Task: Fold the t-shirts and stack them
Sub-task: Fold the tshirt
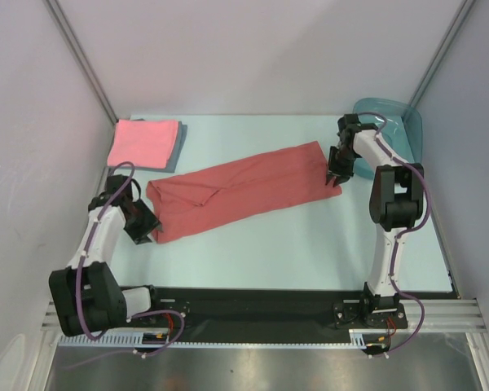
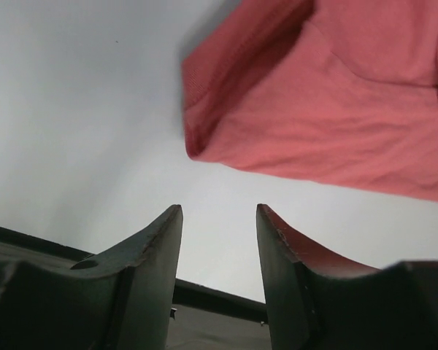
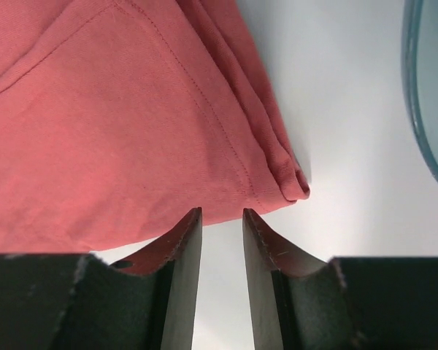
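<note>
Brick-red t-shirt [image 1: 240, 191] may bunch if your empty, slightly parted right gripper [image 3: 222, 213] pinches only its top layer.

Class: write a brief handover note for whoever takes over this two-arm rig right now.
Left gripper: open, empty, near the left end of the red shirt.
Right gripper: open, empty, at its right end.
Red shirt: a long folded strip, diagonal, mid-table.
Done: pink shirt folded, stacked on folded grey-blue shirt, far left corner.
Left: fold the red shirt square and add it to the stack.
</note>
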`<state>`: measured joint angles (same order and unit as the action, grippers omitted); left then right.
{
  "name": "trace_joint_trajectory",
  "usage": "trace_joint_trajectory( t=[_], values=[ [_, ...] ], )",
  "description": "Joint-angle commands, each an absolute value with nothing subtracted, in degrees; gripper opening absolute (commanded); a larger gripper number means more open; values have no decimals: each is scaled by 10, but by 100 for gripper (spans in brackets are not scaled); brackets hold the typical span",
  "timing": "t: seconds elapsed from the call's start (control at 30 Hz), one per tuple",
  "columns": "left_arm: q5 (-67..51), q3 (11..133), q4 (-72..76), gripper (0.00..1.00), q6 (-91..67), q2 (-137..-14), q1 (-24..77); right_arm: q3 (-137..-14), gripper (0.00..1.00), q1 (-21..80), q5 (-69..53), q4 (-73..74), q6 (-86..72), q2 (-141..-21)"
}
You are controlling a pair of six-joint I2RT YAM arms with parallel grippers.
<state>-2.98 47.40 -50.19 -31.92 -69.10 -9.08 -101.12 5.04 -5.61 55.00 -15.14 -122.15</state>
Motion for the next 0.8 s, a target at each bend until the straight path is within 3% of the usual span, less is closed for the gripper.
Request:
trace_joint_trajectory(
  t=[0.0,0.2,0.57,0.7,0.77],
  values=[
    [-67,466,-450,50,-307,-721,-115,-1006,35,35,-50,536,-142,-1187],
    [-96,454,-415,43,-323,-703,-117,-991,35,18,-52,532,-137,-1179],
    [-128,426,-367,46,-349,-775,-117,-987,44,5,-57,516,-134,-1201],
    [-107,436,-373,47,-347,-816,-117,-984,41,8,-53,511,-135,-1212],
    [-98,439,-379,48,-348,-830,-117,-969,32,17,-48,497,-133,-1208]
  ],
)
